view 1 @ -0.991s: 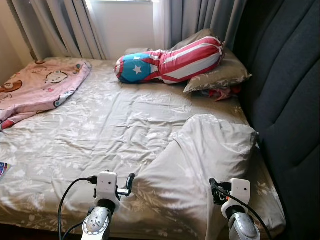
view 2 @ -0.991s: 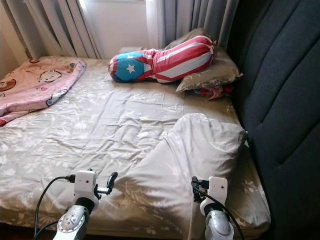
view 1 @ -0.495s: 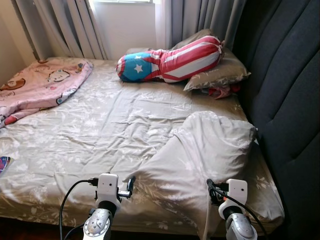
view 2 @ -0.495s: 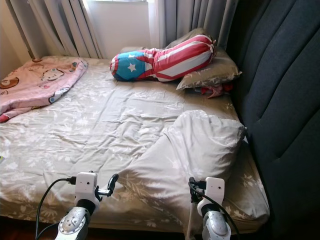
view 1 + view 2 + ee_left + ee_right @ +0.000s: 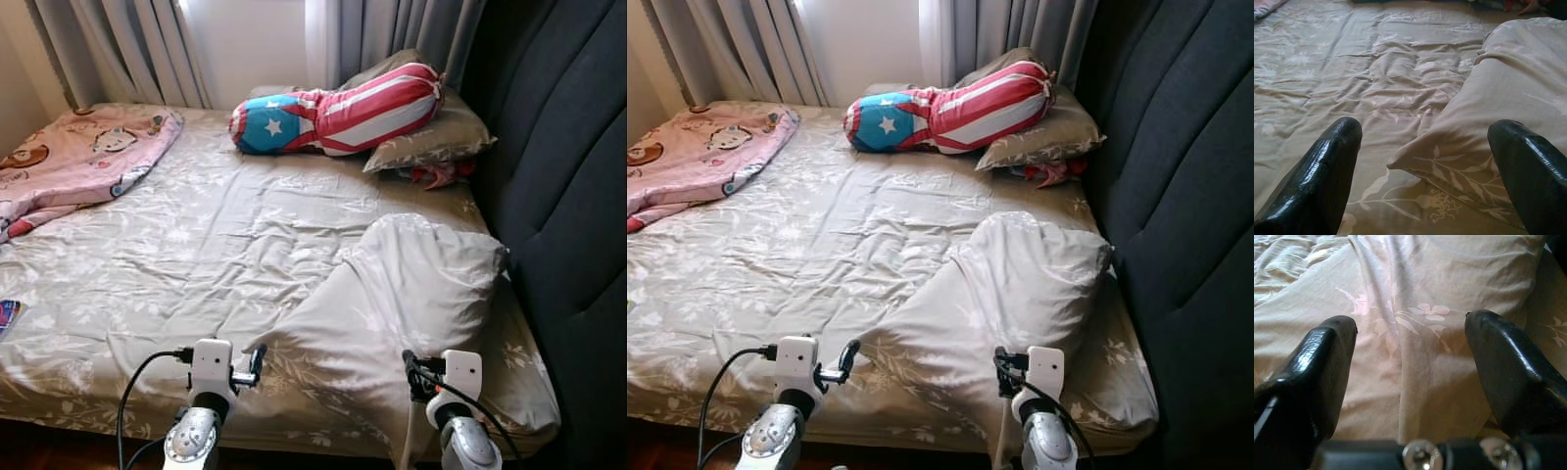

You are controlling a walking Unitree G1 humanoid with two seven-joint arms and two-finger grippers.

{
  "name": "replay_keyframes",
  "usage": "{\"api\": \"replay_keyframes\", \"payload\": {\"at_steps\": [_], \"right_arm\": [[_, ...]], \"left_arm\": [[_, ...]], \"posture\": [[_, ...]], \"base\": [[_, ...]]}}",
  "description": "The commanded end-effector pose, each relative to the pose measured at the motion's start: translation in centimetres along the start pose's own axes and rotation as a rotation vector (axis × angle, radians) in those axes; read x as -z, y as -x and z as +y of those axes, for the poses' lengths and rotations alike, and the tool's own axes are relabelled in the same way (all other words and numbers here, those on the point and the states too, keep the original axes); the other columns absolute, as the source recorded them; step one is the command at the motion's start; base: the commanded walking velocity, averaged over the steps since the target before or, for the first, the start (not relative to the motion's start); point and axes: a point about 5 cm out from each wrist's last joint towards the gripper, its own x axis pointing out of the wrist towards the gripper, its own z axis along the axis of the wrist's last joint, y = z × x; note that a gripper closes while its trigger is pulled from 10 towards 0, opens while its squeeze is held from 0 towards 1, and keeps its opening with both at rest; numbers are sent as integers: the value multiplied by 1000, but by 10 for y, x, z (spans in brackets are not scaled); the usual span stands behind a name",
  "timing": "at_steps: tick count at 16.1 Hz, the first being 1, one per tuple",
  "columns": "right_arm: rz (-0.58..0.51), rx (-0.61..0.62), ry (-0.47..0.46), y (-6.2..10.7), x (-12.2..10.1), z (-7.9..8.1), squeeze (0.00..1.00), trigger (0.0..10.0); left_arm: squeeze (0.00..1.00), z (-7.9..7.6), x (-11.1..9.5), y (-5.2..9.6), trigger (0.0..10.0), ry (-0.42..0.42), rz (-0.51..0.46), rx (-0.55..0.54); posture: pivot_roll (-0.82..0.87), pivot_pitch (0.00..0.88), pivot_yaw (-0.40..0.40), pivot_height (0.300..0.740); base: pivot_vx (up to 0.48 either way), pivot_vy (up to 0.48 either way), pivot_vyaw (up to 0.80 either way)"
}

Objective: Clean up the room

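Change: against the pictures of a moment ago, the whole scene sits a little higher and the near edge of the bed with the dark floor under it shows more; the camera has drawn back or tipped down, and the things on the bed have not moved.
Landmark: the large beige pillow with pale leaf print (image 5: 392, 313) lies askew on the bed covered by a beige floral sheet (image 5: 196, 245), with its far end close to the dark grey padded headboard (image 5: 578, 176).
Left gripper: the left gripper (image 5: 1425, 176) hovers just before the near left corner of the beige pillow, its two black fingers (image 5: 1327, 171) spread wide, holding nothing.
Right gripper: the right gripper (image 5: 1410, 377) hangs over the near right part of the same pillow, its fingers also spread apart and empty.
Other things: beyond the beige pillow, a bolster in red and white stripes with a blue starred end (image 5: 333, 110) rests on a second beige pillow (image 5: 431, 142); well to the left of the beige pillow lies a pink blanket with cartoon cats (image 5: 69, 162).
Meaning: both arms stay aimed at the pillow, so the grasp is probably the coming step; the pillow is not yet touched.
Task state: the tidying seems at an early stage.
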Motion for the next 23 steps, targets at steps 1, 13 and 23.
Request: {"api": "replay_keyframes", "payload": {"at_steps": [1, 13, 23], "right_arm": [[4, -2, 5, -2, -2, 0, 0, 10000], [31, -15, 14, -2, 1, 1, 0, 10000], [142, -61, 37, 1, 15, 8, 0, 10000]], "left_arm": [[0, -1, -2, -3, 10000, 10, 3, 10], [0, 1, -3, -3, 10000, 12, 4, 0], [0, 0, -3, -2, 10000, 12, 4, 5]], "posture": [[-56, 0, -27, 674], [-53, 0, -26, 674], [-51, 0, -21, 674]], "base": [[244, 0, 0], [254, 0, -171], [0, 0, 240]]}}
